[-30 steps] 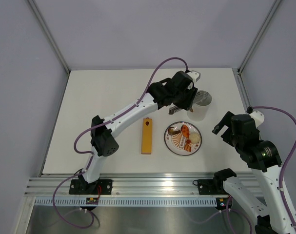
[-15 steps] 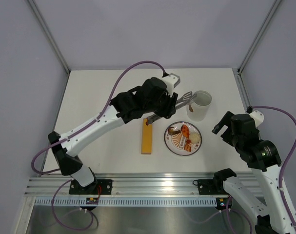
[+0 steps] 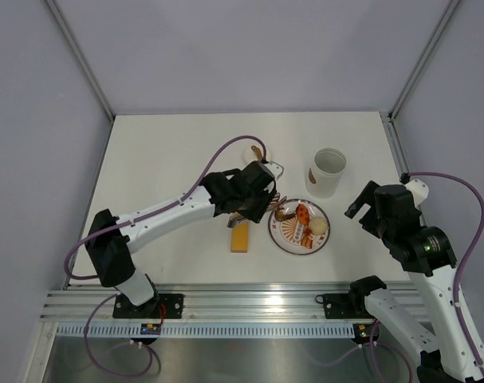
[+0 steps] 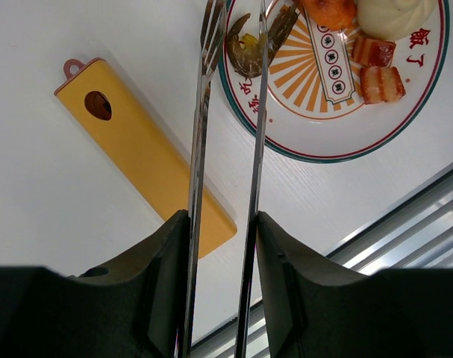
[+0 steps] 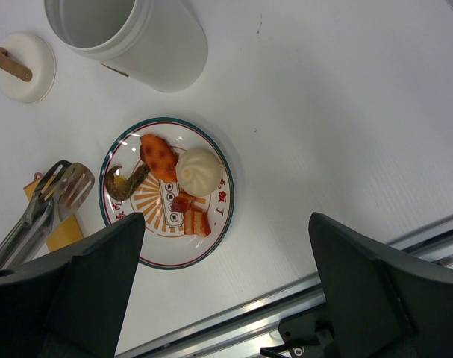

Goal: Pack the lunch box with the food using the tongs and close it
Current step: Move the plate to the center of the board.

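My left gripper (image 3: 254,207) (image 4: 222,224) is shut on the slim grey tongs (image 4: 198,142) (image 5: 45,206), one finger pressing each arm. The tong tips hover at the left edge of the patterned plate (image 3: 320,242) (image 4: 338,153), around a brown-green food piece (image 4: 247,51) (image 5: 123,181); I cannot tell whether they touch it. An orange-red piece (image 5: 158,156), a pale bun (image 5: 199,171) and red-brown cubes (image 5: 190,217) also lie on the plate. The white lunch box (image 3: 328,171) (image 5: 140,36) stands open behind the plate. My right gripper (image 3: 366,199) (image 5: 226,298) hangs open to the right, holding nothing.
A long flat orange bar (image 3: 240,237) (image 4: 136,145) lies left of the plate, partly under my left gripper. A round white lid (image 3: 256,152) (image 5: 21,67) with a brown tab rests left of the lunch box. The metal rail (image 3: 249,302) runs along the near table edge.
My left arm has swung back from the lunch box toward me with the tongs, bringing their tips to the plate's left edge. The right arm has not moved.
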Controlling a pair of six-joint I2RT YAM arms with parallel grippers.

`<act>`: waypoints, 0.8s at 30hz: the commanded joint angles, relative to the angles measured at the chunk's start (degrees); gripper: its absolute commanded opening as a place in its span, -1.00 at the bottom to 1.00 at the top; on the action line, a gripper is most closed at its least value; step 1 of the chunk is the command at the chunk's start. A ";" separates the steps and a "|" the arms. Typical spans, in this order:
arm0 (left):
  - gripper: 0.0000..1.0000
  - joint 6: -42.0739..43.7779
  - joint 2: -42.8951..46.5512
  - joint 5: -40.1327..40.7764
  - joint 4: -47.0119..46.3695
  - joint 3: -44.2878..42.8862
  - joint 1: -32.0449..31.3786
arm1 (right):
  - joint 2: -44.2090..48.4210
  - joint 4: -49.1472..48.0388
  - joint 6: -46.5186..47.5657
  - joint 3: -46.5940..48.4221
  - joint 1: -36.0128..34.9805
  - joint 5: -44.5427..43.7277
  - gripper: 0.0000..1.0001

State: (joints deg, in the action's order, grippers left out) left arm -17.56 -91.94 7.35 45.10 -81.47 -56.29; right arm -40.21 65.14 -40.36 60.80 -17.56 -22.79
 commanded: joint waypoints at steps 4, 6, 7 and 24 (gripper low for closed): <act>-0.17 -0.45 -3.15 2.58 -4.14 -0.88 0.13 | -0.31 -1.34 -0.25 0.47 -0.10 0.64 0.99; -0.19 -0.63 -3.95 2.58 -4.23 -0.79 0.13 | -0.14 -1.25 -0.16 0.55 -0.19 0.55 0.99; -0.21 -0.63 -4.12 2.58 -4.23 -0.71 0.13 | -0.05 -1.25 -0.25 0.55 -0.10 0.55 0.99; -0.44 -0.63 -5.53 2.40 -4.50 0.26 0.04 | 0.30 -1.42 -0.34 -0.24 -0.19 0.73 0.99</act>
State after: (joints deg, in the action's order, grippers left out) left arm -18.00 -96.99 8.84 43.07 -81.25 -56.29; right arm -40.25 65.06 -40.38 60.71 -17.56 -22.39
